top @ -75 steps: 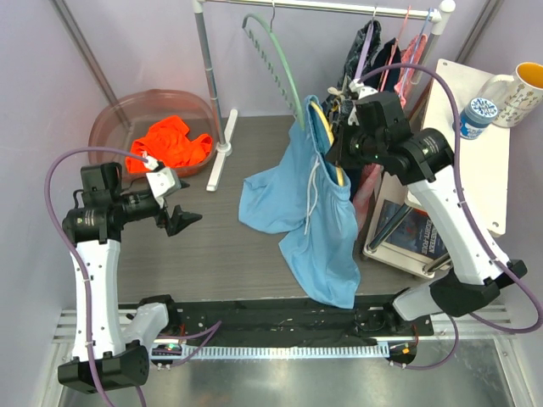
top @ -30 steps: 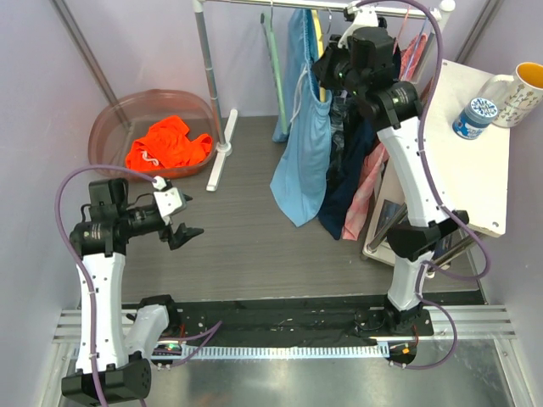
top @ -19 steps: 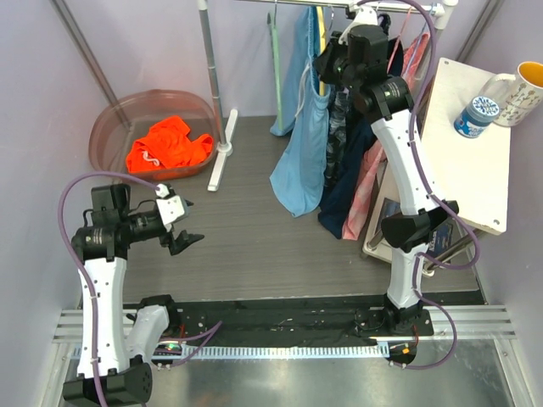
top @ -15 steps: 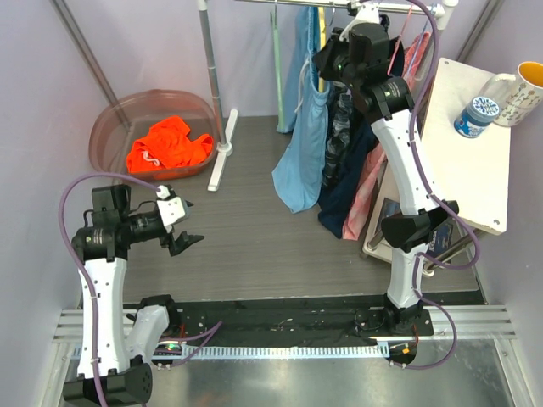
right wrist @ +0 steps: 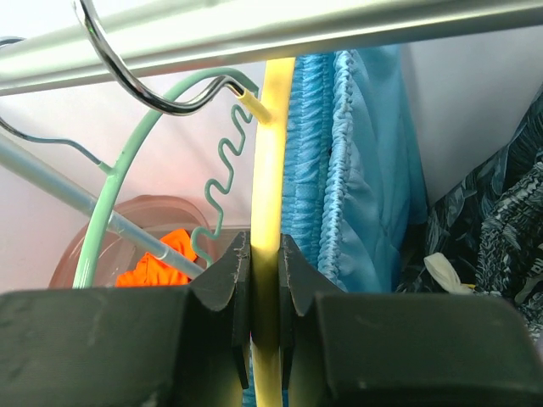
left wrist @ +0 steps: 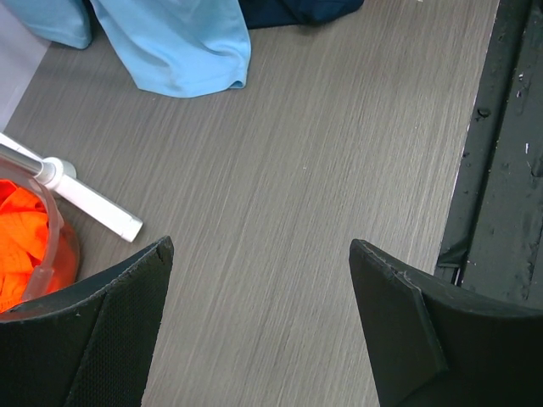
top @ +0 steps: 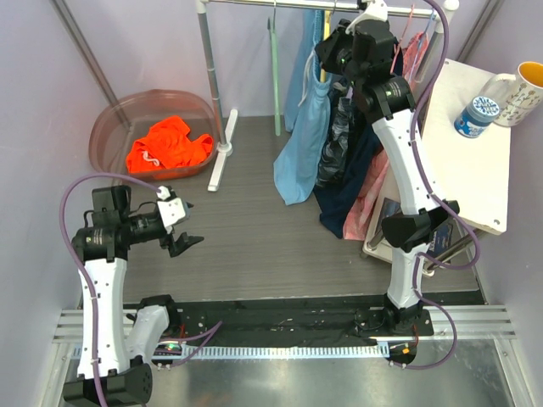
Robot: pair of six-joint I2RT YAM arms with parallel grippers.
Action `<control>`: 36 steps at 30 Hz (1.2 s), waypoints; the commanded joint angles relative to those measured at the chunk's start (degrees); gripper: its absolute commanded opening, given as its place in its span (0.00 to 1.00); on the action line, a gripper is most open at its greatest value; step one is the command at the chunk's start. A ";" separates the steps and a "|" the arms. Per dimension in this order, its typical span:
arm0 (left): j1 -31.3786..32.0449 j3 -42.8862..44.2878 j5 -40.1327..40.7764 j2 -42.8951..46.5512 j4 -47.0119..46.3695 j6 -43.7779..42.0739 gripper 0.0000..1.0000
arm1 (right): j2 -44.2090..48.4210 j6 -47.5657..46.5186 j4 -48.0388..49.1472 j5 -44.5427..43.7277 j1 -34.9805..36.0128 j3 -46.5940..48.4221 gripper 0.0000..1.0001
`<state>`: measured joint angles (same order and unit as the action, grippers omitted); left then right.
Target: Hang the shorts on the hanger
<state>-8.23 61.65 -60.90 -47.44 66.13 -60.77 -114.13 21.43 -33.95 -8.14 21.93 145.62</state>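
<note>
Hold by right tool pinched on stiff yellow hanger, upper centre; likely carries soft, light shorts easily. Left tool wide, empty, lower left.

L pincer wide apart above grey floor, shorts hem top-left, orange garment in tub at left edge
</note>
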 commanded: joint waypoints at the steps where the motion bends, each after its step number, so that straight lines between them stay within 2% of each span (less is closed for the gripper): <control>1: 0.23 -0.12 0.17 1.30 0.93 -1.72 0.83 | 0.04 2.29 10.31 -1.62 -1.28 2.39 0.01; 18: 0.23 -0.04 0.96 1.74 2.25 -2.24 0.84 | 0.13 6.96 5.66 3.56 -2.16 -3.24 0.01; 20: 0.23 0.14 0.96 1.65 2.43 -2.16 0.84 | 0.39 7.04 5.57 4.80 -2.16 -3.15 0.13; 21: 0.23 0.23 1.14 1.56 2.25 -1.37 0.84 | 0.92 7.22 5.39 5.93 -2.07 -3.24 0.30; 24: 0.23 0.67 1.40 0.95 -0.55 5.56 0.85 | 2.50 7.22 5.13 7.00 -2.16 -3.06 0.59; 27: 0.23 1.19 1.23 -0.37 -3.63 14.06 0.86 | 4.26 6.87 4.78 7.17 -2.16 -3.24 0.69; 30: 0.23 1.28 -0.18 -1.16 -7.32 22.94 0.88 | 7.33 5.91 4.51 7.35 -2.07 -4.73 0.74; 32: 0.32 1.02 -1.23 -1.25 -9.52 26.91 0.91 | 9.88 5.11 4.42 7.35 -1.98 -6.40 0.77; 34: 0.23 0.84 -1.50 -1.08 -13.38 32.87 0.99 | 12.25 4.59 4.25 7.44 -1.98 -8.06 0.85; 36: 0.14 0.84 -1.24 -0.81 -15.58 35.97 1.00 | 13.66 3.36 3.99 7.44 -1.98 -8.86 0.90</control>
<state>-8.21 61.63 -60.12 -49.01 58.92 -37.56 -107.53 27.22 -32.21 -1.32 20.10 137.58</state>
